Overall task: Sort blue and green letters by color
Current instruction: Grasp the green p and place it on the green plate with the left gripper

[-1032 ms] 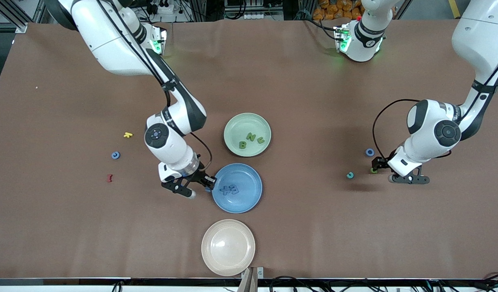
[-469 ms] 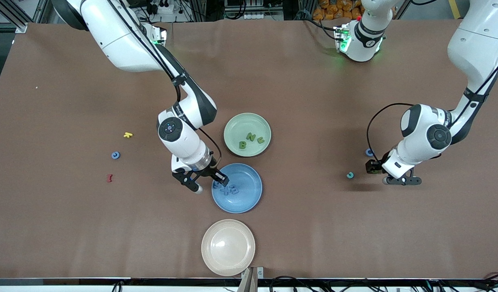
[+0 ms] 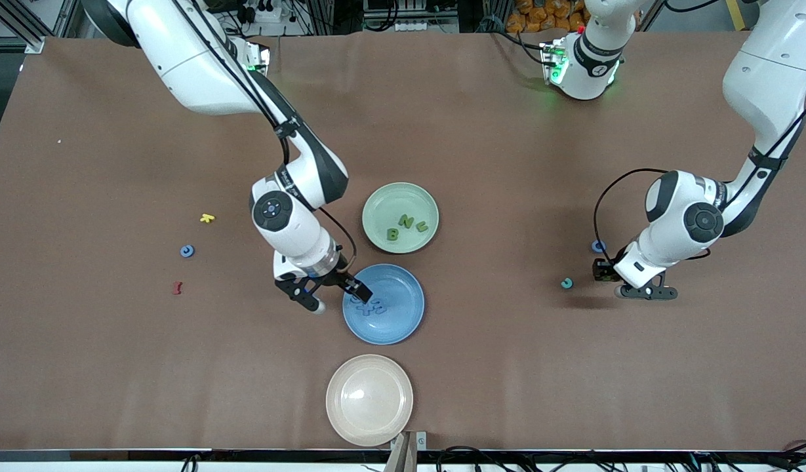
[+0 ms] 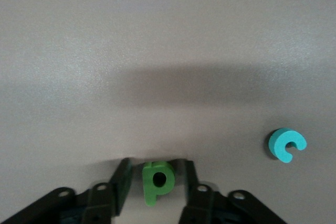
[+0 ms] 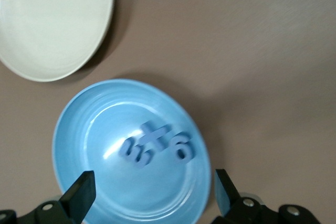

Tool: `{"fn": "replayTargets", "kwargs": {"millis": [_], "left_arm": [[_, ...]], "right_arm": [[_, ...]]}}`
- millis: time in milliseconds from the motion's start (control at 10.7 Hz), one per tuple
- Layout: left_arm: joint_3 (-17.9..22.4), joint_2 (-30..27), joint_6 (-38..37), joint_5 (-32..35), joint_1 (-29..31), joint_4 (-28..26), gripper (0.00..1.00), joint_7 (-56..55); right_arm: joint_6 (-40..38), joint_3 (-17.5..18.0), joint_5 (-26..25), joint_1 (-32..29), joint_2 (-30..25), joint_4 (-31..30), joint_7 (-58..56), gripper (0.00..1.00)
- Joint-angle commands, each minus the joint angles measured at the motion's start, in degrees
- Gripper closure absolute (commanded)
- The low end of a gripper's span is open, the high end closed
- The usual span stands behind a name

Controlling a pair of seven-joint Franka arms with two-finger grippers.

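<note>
A green letter p (image 4: pixel 157 182) lies flat on the table at the left arm's end. My left gripper (image 4: pixel 156 169) (image 3: pixel 610 280) is down around it, open, with a finger on each side and a small gap to each. In the front view the gripper hides this letter. My right gripper (image 3: pixel 336 296) (image 5: pixel 152 182) hangs open and empty over the rim of the blue plate (image 3: pixel 409 314) (image 5: pixel 73 124). Three blue letters (image 3: pixel 370 305) (image 5: pixel 157 142) lie in that plate. Three green letters (image 3: pixel 406 226) lie in the green plate (image 3: pixel 376 203).
A teal letter c (image 3: pixel 566 283) (image 4: pixel 287 144) and a blue letter (image 3: pixel 597 246) lie beside the left gripper. At the right arm's end lie a blue letter (image 3: pixel 187 251), a yellow one (image 3: pixel 207 218) and a dark red one (image 3: pixel 177 287). A beige plate (image 3: pixel 369 400) (image 5: pixel 52 19) sits nearest the camera.
My right gripper moved over the blue plate, opened and let a blue letter fall in. My left gripper shifted onto the green letter and its fingers have narrowed around it.
</note>
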Motion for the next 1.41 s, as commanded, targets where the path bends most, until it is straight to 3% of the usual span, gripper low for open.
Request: {"fn": "replayTargets", "kwargs": {"millis": [0, 94, 375, 563, 751, 938, 1314], "left_arm": [[-0.3, 1.2, 0.7, 2.1, 0.0, 0.3, 0.87, -1.8], [-0.3, 1.3, 0.7, 2.3, 0.0, 0.3, 1.0, -1.8], [-0.6, -0.3, -0.3, 3.0, -0.1, 1.0, 1.0, -1.8], [-0.9, -2.3, -7.1, 2.2, -3.6, 4.4, 1.0, -4.2], [-4.4, -2.6, -11.3, 2.1, -5.8, 6.8, 1.0, -11.9], [-4.8, -2.6, -15.7, 2.1, -11.1, 9.6, 1.0, -19.3], [-5.6, -2.6, -16.8, 1.9, -20.7, 12.4, 1.0, -34.0]], "right_arm": [[-9.2, -0.1, 0.3, -5.4, -5.4, -2.1, -7.3, 0.0], [-9.5, -0.1, 0.3, -8.2, -7.4, -4.2, -10.4, 0.0], [-9.6, -1.3, 0.2, -15.5, -9.9, -7.8, -14.6, 0.0], [-10.8, -3.7, 0.2, -18.3, -9.9, -8.8, -14.4, 0.0], [-11.0, -7.1, 0.3, -20.7, -11.1, -11.8, -13.8, 0.0], [-11.0, -9.6, 0.2, -23.4, -13.3, -16.9, -13.6, 0.0], [-8.1, -10.5, 1.0, -26.9, -19.1, -27.4, -12.8, 0.0]]}}
